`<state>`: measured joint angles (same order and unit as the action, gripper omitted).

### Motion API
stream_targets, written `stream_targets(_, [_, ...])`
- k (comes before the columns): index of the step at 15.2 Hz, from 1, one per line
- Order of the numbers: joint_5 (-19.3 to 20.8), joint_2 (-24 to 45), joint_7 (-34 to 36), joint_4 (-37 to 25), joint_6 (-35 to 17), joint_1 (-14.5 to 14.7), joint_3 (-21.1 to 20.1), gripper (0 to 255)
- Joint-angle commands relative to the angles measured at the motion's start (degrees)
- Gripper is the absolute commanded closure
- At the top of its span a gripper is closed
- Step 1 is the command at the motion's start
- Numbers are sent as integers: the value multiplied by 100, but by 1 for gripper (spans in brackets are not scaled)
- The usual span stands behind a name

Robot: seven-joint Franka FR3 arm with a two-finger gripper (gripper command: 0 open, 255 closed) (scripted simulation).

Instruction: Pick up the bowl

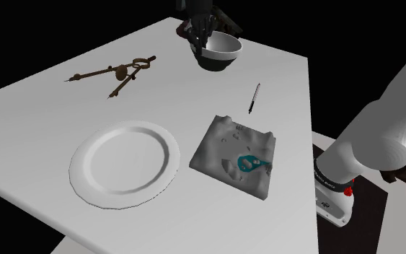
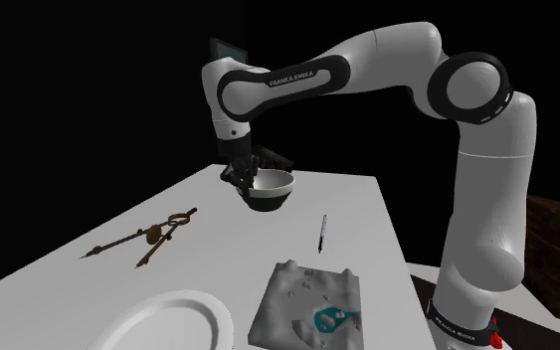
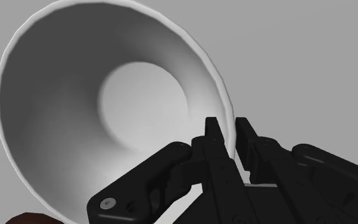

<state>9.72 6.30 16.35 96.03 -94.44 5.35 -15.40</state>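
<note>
The bowl (image 3: 107, 83), white inside and dark on its outer wall, is seen near the far edge of the white table (image 1: 35, 115), toward the far corner in the shoulder view. Its rim is clasped by the black gripper (image 3: 229, 130): in the wrist view one finger is set inside the rim and the other outside it, with the thin wall pinched between them. The bowl is kept upright, its opening turned upward, and whether its base touches the table or hangs just above it cannot be told. The gripper is carried by the white arm (image 2: 367, 60), which is arched over the table from the stand. Near the bowl, toward the stand, a slim dark pen (image 1: 254, 98) is laid on the table. To the shoulder view's left of the bowl, a brown pair of compasses (image 1: 118, 74) is spread flat. Closer to the camera, a grey slab of model terrain is found, with a small teal patch in its surface. Beside it, to the shoulder view's left, a white plate (image 1: 125, 164) is set, apart from the slab. A black area is drawn beyond the table's edges.
</note>
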Motion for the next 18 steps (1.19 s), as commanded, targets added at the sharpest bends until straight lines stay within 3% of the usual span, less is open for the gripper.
stream_targets(1, [-2, -5, -1, 9, -1, -2, 1, 255])
stream_targets(18, [42, 166, -124, -1379, 1218, 60, -27, 255])
